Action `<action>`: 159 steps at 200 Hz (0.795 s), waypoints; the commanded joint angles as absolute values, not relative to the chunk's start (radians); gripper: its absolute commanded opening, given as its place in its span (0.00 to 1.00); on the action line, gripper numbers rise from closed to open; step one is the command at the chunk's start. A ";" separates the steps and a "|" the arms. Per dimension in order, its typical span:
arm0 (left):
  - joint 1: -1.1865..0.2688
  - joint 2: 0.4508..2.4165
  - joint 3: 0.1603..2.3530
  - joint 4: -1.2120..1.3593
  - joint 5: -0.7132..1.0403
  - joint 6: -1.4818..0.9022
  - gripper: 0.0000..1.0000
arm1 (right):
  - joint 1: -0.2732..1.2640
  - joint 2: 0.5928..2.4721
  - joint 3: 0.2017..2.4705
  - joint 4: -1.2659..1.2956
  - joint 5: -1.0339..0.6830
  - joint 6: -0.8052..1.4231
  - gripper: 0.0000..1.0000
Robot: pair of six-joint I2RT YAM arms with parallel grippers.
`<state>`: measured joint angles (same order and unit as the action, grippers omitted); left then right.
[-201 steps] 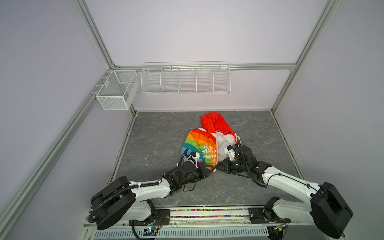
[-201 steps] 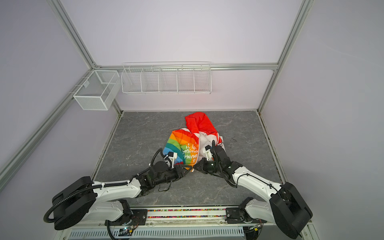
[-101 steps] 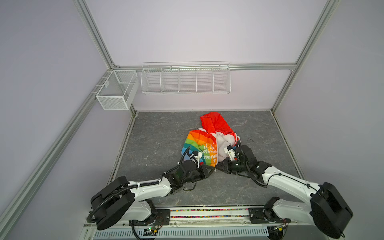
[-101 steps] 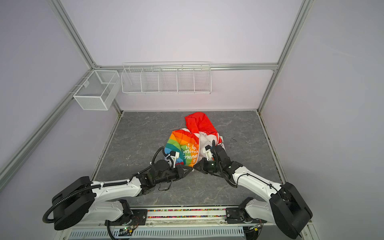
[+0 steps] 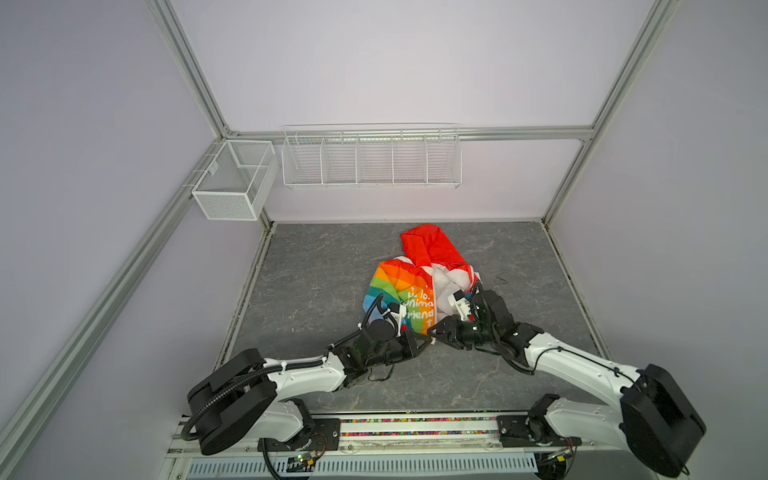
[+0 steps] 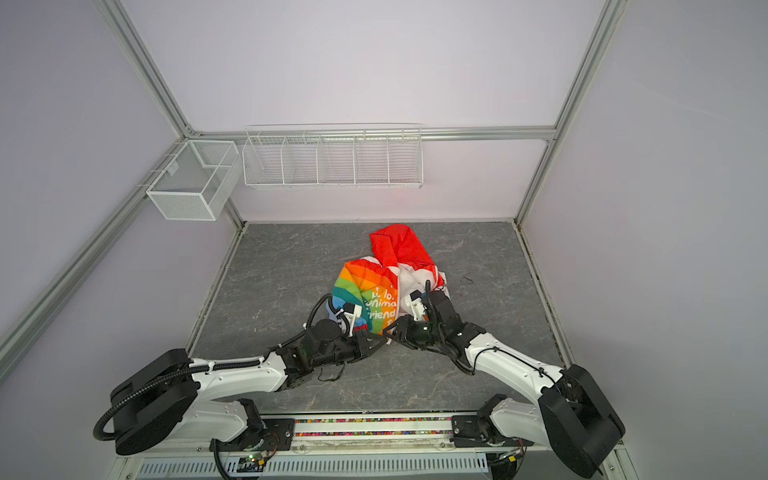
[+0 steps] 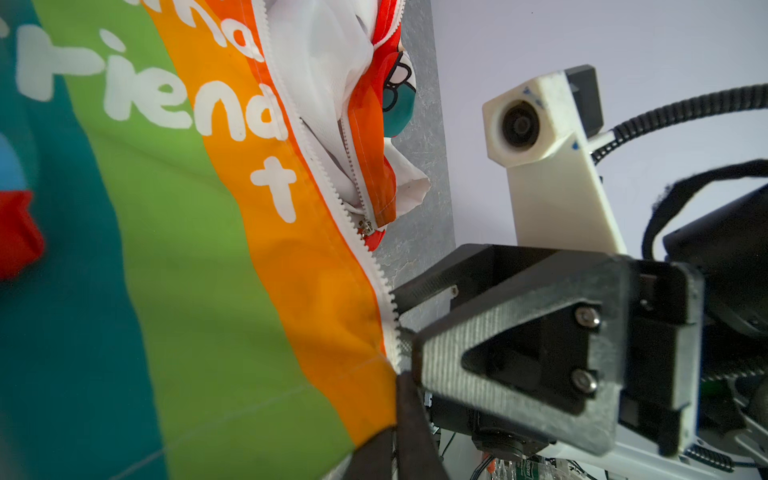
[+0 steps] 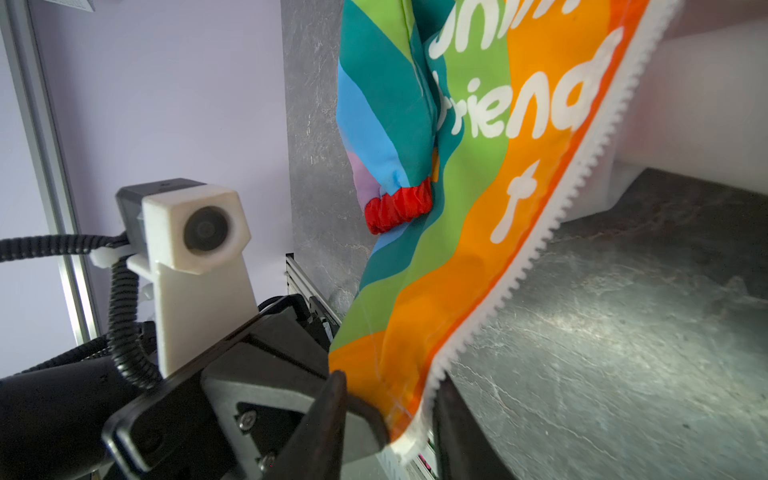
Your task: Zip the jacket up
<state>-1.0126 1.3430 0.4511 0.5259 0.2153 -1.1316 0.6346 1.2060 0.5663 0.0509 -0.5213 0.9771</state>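
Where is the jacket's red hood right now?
In both top views the red hood lies on the table at the jacket's far end, toward the back wall.

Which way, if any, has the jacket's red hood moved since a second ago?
No, it has not moved: the red hood lies just as near the table's back edge as before.

Jacket (image 8: 478, 232) hem, between parted right hand (image 8: 388, 386)
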 commanded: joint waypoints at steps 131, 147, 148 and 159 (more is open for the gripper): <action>-1.012 1.343 0.414 0.649 0.214 -1.184 0.29 | 0.629 1.335 0.533 0.289 -0.589 1.046 0.06; -1.013 1.346 0.403 0.674 0.203 -1.198 0.34 | 0.629 1.333 0.526 0.296 -0.591 1.047 0.06; -1.013 1.347 0.403 0.676 0.203 -1.199 0.34 | 0.629 1.333 0.526 0.295 -0.591 1.047 0.06; -1.013 1.352 0.395 0.698 0.196 -1.209 0.35 | 0.630 1.330 0.524 0.295 -0.589 1.047 0.06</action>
<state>-1.0130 1.3430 0.4183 0.6289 0.2234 -1.1854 0.6289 1.3380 0.5434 0.2592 -0.5701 1.0439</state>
